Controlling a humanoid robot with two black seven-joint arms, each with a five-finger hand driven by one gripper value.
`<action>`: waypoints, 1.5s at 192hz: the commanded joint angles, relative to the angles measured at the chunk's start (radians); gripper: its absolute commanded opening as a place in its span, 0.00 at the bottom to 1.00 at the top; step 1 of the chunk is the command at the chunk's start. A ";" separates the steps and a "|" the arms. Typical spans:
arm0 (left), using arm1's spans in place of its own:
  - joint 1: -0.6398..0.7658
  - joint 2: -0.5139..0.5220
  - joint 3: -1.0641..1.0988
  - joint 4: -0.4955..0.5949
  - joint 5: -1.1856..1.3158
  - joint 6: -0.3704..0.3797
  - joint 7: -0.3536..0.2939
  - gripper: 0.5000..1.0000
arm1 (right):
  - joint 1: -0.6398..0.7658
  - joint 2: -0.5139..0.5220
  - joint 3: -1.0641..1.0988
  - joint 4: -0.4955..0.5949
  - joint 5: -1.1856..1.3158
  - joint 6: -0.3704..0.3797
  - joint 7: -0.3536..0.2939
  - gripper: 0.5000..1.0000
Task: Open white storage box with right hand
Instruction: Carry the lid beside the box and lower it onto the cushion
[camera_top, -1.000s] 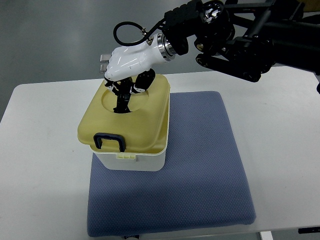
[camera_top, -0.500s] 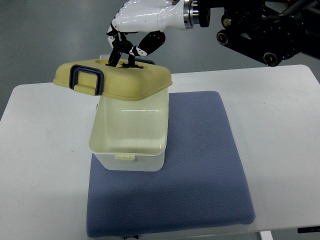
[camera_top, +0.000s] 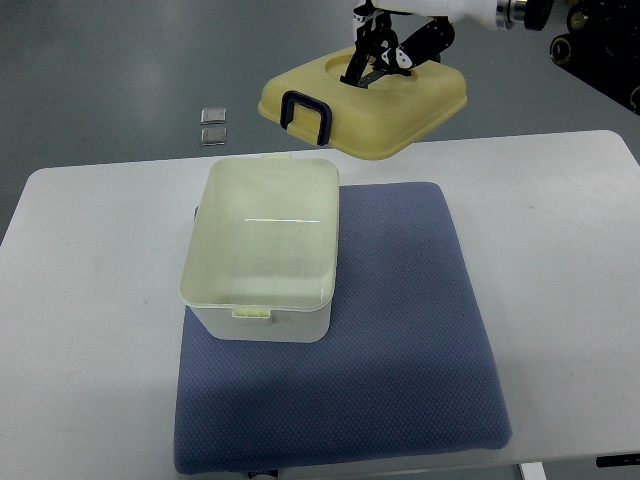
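From my station I see the right hand (camera_top: 392, 45) at the top edge of the top view, its arm coming in from the upper right, mostly cropped so only the white palm edge and the dark fingers (camera_top: 372, 58) show. Those fingers are curled down into the round recess on top of the lid (camera_top: 365, 105) and are gripping it, so the hand is closed on the lid and carries it in the air. The lid is pale yellow, a rounded rectangle with a thick rim, tilted slightly, and it has a dark blue handle (camera_top: 303, 112) standing up at its left end. It hangs above the far edge of the table (camera_top: 90, 300), up and to the right of the white storage box (camera_top: 262, 255), clear of it and not touching. The box itself sits open, its creamy, empty interior showing, with a small latch tab on the near rim. It rests on the left part of a blue-grey mat (camera_top: 400, 350) that covers the middle of the white table, its left side reaching to the mat's left edge. On the grey floor beyond the table I can see two small square metal plates (camera_top: 212, 126) lying close together.
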 joint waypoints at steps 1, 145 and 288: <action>-0.001 0.000 0.000 -0.001 0.001 -0.001 0.000 1.00 | -0.033 -0.026 -0.005 -0.008 -0.002 0.041 -0.026 0.00; -0.001 0.000 0.001 0.000 0.001 -0.001 0.000 1.00 | -0.114 -0.012 -0.245 -0.105 -0.004 0.122 -0.136 0.00; -0.001 0.000 0.000 -0.001 0.000 -0.001 0.000 1.00 | -0.153 0.072 -0.238 -0.100 0.059 0.125 -0.153 0.00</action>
